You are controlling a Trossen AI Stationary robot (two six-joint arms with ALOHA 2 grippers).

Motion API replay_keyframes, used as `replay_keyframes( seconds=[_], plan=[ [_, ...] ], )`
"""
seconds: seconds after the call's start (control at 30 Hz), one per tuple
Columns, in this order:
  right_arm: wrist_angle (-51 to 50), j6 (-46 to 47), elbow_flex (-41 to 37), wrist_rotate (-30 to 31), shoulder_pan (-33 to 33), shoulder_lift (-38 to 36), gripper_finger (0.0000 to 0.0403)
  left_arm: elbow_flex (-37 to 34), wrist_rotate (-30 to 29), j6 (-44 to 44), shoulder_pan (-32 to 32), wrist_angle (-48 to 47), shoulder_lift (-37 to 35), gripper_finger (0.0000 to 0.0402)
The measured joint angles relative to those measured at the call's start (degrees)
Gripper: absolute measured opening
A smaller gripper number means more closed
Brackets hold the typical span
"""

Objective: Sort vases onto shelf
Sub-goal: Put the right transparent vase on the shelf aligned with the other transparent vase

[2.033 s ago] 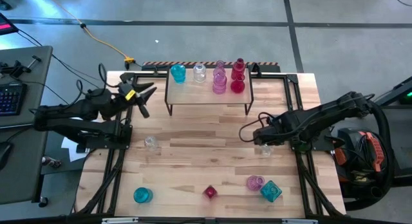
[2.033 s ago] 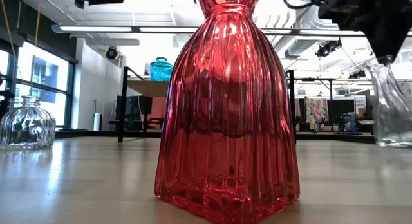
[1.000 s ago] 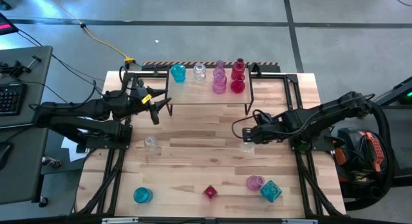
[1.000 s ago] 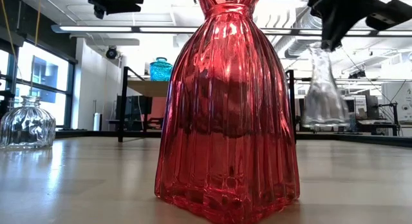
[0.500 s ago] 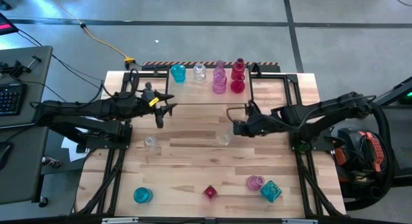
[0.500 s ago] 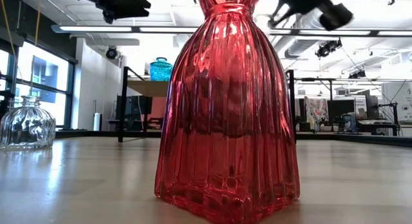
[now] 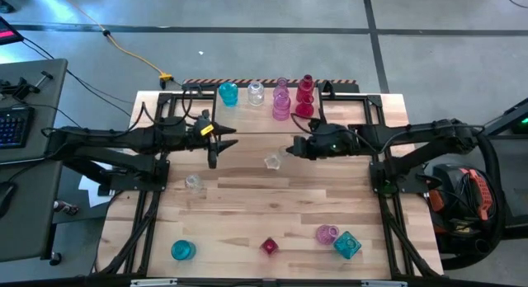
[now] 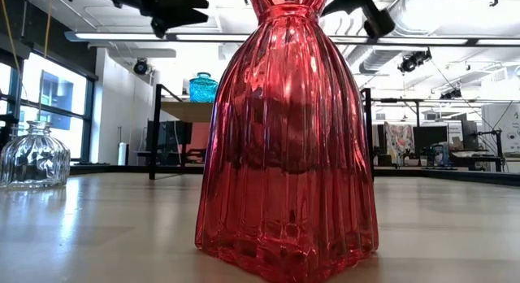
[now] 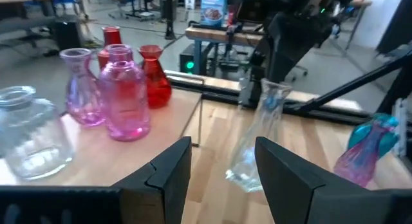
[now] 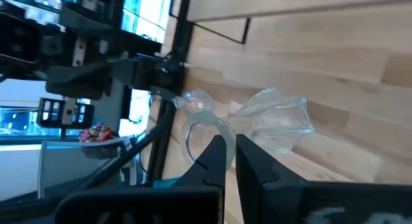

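Observation:
The shelf (image 7: 247, 122) at the table's far side carries a teal vase (image 7: 228, 93), a clear one (image 7: 256, 92), pink ones (image 7: 281, 101) and red ones (image 7: 305, 97). In front of it my right gripper (image 7: 290, 147) is shut on a clear bottle-like vase (image 7: 272, 161) held above the table. My left gripper (image 7: 219, 143) stands open a short way to that vase's left, fingers (image 9: 174, 166) apart and touching nothing. A clear round vase (image 7: 194, 184) stands on its base below it. A red vase (image 8: 284, 137) fills the low view. My right gripper holds the clear vase at its mouth rim (image 10: 205, 129), pinched at the tips of the two fingers (image 10: 220, 150). The fingers slant down from the table's right side. The vase hangs tilted below them, clear of the table, its wide base (image 9: 248, 176) lowest.
Near the front edge stand a teal vase (image 7: 182, 251), the red vase (image 7: 269, 246), a pink vase (image 7: 327, 233) and a faceted teal vase (image 7: 347, 244). Bare wood lies in the middle of the table (image 7: 247, 204). The shelf's black legs (image 7: 218, 138) stand close to both grippers.
My right gripper has swung toward the table's left and a little up, tipping nearer level, carrying the clear vase to the middle in front of the shelf. My left gripper has moved toward the table's right, staying open.

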Motion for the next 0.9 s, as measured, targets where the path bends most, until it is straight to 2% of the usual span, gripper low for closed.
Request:
replay_keyframes(
  seconds=[0.23, 0.57, 0.9],
  plan=[
    [3.47, -1.10, 0.00, -0.24, -1.07, 0.00, 0.0000, 0.00, 7.86, -2.29, 2.09, 7.37, 4.93, 0.0161],
    [4.64, -1.47, 0.07, -0.24, -1.07, 0.54, 0.0000, 0.12, 11.84, -2.22, 2.08, 16.17, 13.36, 0.0161],
    [7.92, -1.08, 0.07, -0.79, -1.07, 3.93, 0.0000, 7.01, 16.38, 1.04, 2.08, 16.28, 23.01, 0.0161]
  ],
)
